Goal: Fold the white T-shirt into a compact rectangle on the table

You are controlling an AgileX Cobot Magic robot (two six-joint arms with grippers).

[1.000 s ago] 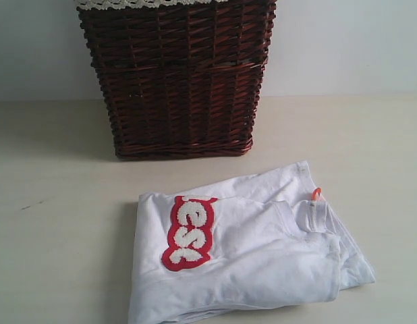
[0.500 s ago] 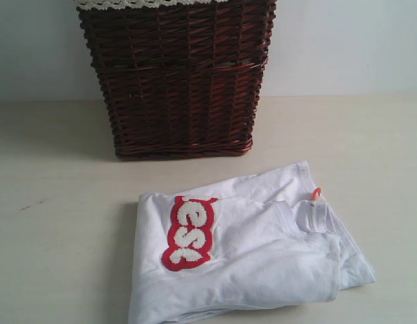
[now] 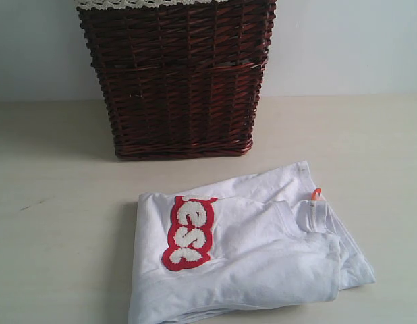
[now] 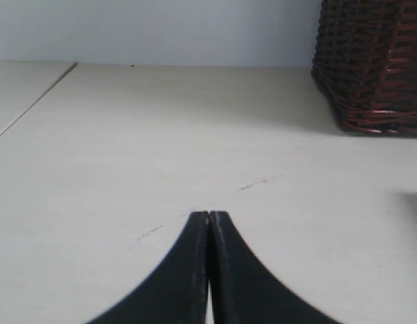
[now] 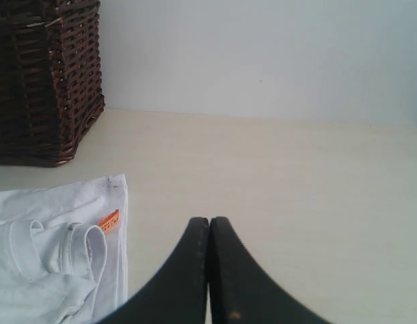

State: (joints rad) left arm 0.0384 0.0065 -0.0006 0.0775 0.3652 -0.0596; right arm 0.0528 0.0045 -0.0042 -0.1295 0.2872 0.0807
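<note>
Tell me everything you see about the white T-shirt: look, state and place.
The white T-shirt is thin, soft-looking cloth, folded into a rough rectangle with wrinkled, uneven edges. A red band with fuzzy white letters faces up; an orange tag shows at the collar. It lies flat on the table, near the basket, not touching it.

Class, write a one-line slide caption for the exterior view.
Folded white T-shirt lies on the beige table in front of a dark wicker basket.
</note>
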